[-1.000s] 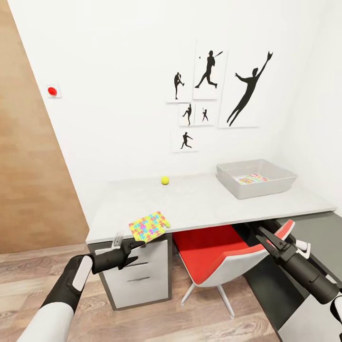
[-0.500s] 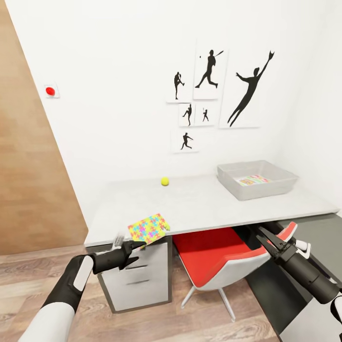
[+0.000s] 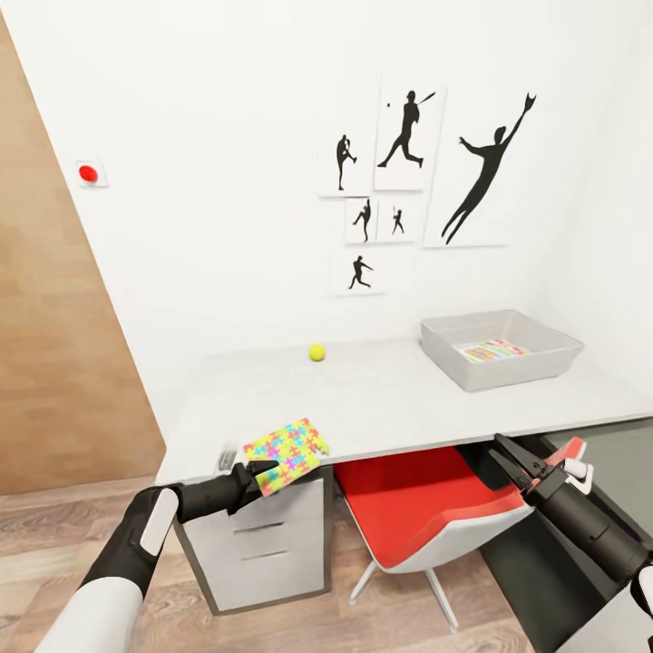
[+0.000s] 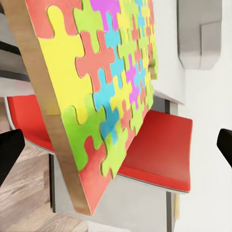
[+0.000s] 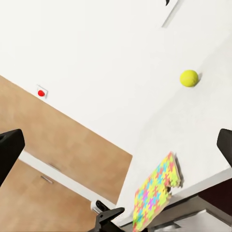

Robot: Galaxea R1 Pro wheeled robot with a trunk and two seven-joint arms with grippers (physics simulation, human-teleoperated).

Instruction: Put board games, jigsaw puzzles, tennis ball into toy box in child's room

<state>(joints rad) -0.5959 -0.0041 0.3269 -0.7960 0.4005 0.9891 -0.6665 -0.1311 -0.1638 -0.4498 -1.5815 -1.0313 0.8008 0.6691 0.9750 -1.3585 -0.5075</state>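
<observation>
On the table point(image 3: 399, 408): one tennis ball point(image 3: 316, 352), one toy box point(image 3: 500, 348), perhaps two jigsaw puzzles point(image 3: 287, 443).

Long white counter point(image 3: 390, 408) against the wall. Toward its back edge, a tennis ball point(image 3: 316, 352); at the right end, the grey toy box point(image 3: 500, 347) with a colourful printed piece lying inside. At the front left edge, a jigsaw puzzle point(image 3: 287, 443) overhanging.

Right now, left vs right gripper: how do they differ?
The left gripper is open around the jigsaw puzzle at the table's front edge; the right gripper is open and holds nothing. The left is beside the drawer unit, while the right is over the red chair. Both sit below the tabletop, pointing towards the table.
</observation>
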